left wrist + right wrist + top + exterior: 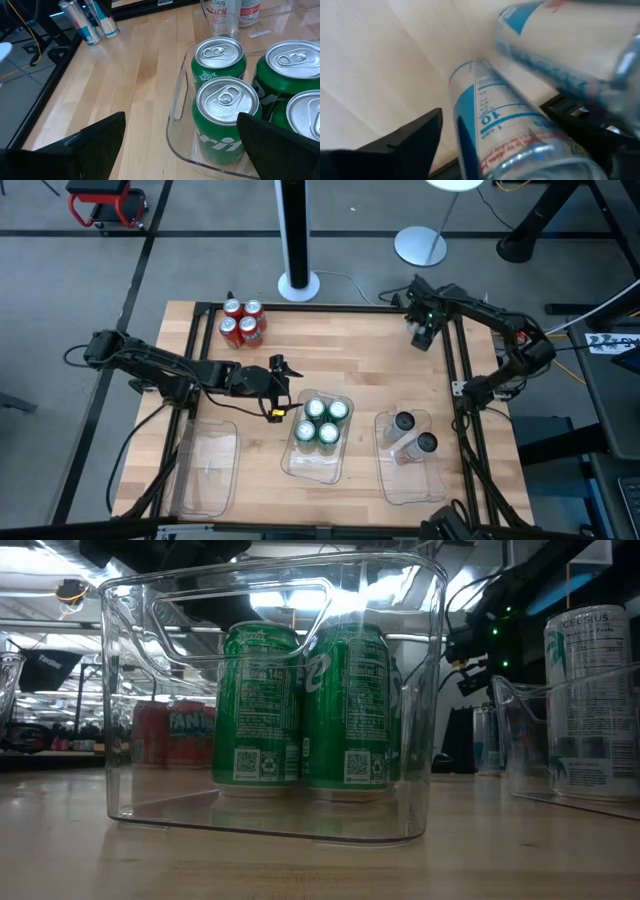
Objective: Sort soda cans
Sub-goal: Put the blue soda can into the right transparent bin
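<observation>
Four green soda cans (322,423) stand in the middle clear tray (312,465). My left gripper (280,390) hovers open just left of that tray, with nothing between its fingers. Four red cans (242,322) stand grouped at the far edge. Two silver-grey cans (415,434) stand in the right tray (410,480). At the far right corner my right gripper (424,330) points down over two silver-and-blue cans (92,25). One of these cans (505,135) stands between its open fingers, with a gap showing beside the visible finger (415,140). The other finger is hidden by the can.
An empty clear tray (205,465) lies at the near left. The table's black frame rail (455,380) runs close by the right gripper. Bare wood (350,350) lies between the red cans and the right corner.
</observation>
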You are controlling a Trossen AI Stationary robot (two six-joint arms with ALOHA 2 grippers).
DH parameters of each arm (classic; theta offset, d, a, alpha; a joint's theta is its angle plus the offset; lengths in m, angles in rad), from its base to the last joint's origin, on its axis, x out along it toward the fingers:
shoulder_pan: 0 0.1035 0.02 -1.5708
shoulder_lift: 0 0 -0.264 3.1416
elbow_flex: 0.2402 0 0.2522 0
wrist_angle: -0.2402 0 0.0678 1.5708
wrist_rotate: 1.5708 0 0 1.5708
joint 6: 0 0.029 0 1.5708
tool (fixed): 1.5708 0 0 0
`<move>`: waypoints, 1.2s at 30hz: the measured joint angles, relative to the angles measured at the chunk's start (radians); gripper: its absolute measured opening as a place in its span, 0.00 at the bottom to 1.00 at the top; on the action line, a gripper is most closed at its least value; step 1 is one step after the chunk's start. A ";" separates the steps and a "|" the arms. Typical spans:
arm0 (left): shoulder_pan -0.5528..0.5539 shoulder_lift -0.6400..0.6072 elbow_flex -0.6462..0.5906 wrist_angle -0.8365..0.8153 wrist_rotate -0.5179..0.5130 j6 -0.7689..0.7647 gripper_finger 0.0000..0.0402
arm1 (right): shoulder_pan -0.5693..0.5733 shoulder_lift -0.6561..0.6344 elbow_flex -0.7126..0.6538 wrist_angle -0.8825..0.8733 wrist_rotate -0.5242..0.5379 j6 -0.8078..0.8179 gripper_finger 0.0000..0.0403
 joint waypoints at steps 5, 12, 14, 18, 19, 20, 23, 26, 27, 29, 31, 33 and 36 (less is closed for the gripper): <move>0.000 0.000 0.000 0.000 0.000 0.001 0.92 | 0.000 0.033 0.000 0.002 -0.005 -0.011 0.69; 0.000 0.000 0.000 0.000 0.000 0.001 0.92 | 0.000 0.028 0.002 0.003 0.013 -0.064 0.57; 0.000 0.000 0.000 0.000 0.000 0.001 0.92 | 0.000 0.021 0.000 0.002 0.017 -0.085 0.57; 0.000 0.000 0.000 0.000 0.000 0.001 0.92 | 0.001 -0.008 0.000 -0.048 0.014 -0.118 0.60; 0.000 0.000 0.000 0.000 0.000 0.001 0.92 | 0.001 -0.017 -0.001 -0.066 0.009 -0.126 0.61; 0.000 0.000 0.000 0.000 0.000 0.001 0.92 | 0.001 -0.029 -0.001 -0.075 0.005 -0.132 0.61; 0.000 0.000 0.000 0.000 0.000 0.002 0.92 | 0.026 -0.071 0.000 -0.086 0.016 -0.139 0.60; 0.000 0.000 0.000 0.000 0.000 0.001 0.92 | 0.043 -0.105 0.000 -0.088 0.022 -0.144 0.57; 0.000 0.000 0.000 0.000 0.000 0.001 0.92 | 0.051 -0.123 0.000 -0.089 0.018 -0.154 0.57; -0.001 0.000 0.000 0.000 0.000 0.001 0.92 | 0.072 -0.155 0.000 -0.092 0.003 -0.174 0.57; -0.001 0.000 0.000 0.000 0.000 -0.002 0.92 | 0.098 -0.193 0.000 -0.096 -0.011 -0.191 0.57; -0.001 0.000 0.000 0.000 0.000 -0.001 0.92 | 0.126 -0.238 0.005 -0.102 -0.035 -0.197 0.57; -0.001 0.000 0.000 0.001 0.000 -0.001 0.92 | 0.180 -0.307 0.033 -0.114 -0.050 -0.202 0.57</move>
